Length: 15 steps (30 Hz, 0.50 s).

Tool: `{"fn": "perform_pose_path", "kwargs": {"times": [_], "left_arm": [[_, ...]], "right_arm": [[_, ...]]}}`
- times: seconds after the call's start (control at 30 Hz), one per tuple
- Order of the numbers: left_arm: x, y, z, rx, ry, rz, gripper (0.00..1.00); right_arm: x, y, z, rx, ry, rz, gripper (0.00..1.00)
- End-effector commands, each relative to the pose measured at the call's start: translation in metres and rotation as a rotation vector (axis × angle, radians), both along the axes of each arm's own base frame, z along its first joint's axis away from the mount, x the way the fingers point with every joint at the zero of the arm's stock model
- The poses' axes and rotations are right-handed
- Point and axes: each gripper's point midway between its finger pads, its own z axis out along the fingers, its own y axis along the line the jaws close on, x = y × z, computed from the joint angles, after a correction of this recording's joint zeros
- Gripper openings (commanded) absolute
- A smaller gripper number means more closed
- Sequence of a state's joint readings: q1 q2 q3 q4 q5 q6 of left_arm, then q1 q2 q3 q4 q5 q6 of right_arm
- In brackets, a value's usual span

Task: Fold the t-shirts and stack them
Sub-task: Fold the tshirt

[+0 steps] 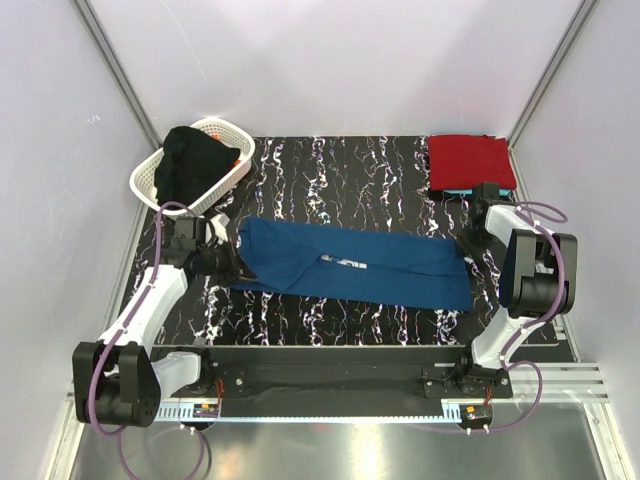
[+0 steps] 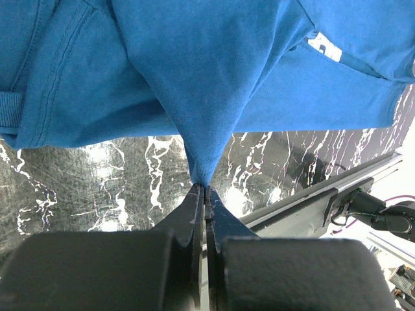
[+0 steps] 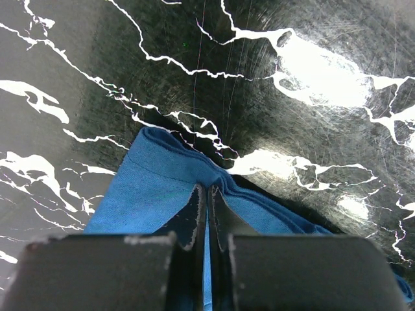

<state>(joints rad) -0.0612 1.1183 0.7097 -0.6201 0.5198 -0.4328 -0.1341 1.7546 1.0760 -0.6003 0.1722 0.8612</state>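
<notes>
The navy blue t-shirt with a small white chest print lies stretched lengthwise across the middle of the black marbled table. My left gripper is shut on its left end; the left wrist view shows the cloth pulled into a peak at the shut tips. My right gripper is shut on its right end, pinching the hem. A folded red t-shirt lies at the back right on a turquoise one, of which only an edge shows.
A white lattice basket stands at the back left with a black garment heaped in it. White enclosure walls surround the table. A metal rail runs along the near edge.
</notes>
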Motion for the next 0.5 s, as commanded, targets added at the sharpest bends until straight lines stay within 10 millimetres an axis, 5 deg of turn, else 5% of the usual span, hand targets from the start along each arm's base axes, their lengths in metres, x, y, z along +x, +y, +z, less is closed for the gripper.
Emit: {"fn": "perform_pose_path", "kwargs": {"times": [0.0,0.1,0.37,0.47], "left_arm": [[0.006,-0.002,0.009,-0.015,-0.068,-0.022,0.0],[0.006,-0.002,0.008,-0.015,-0.065,-0.022,0.0],[0.006,-0.003,0.009,-0.023,-0.071,-0.029,0.0],[0.006,-0.004,0.011,-0.024,-0.077,-0.029,0.0]], "right_arm": [[0.006,-0.012,0.006,-0.05,-0.022,-0.018,0.0],[0.006,-0.011,0.011,-0.051,-0.033,-0.007,0.12],[0.01,-0.005,0.015,-0.019,-0.051,0.01,0.19],[0.011,-0.003,0.016,-0.01,-0.059,0.007,0.04]]}}
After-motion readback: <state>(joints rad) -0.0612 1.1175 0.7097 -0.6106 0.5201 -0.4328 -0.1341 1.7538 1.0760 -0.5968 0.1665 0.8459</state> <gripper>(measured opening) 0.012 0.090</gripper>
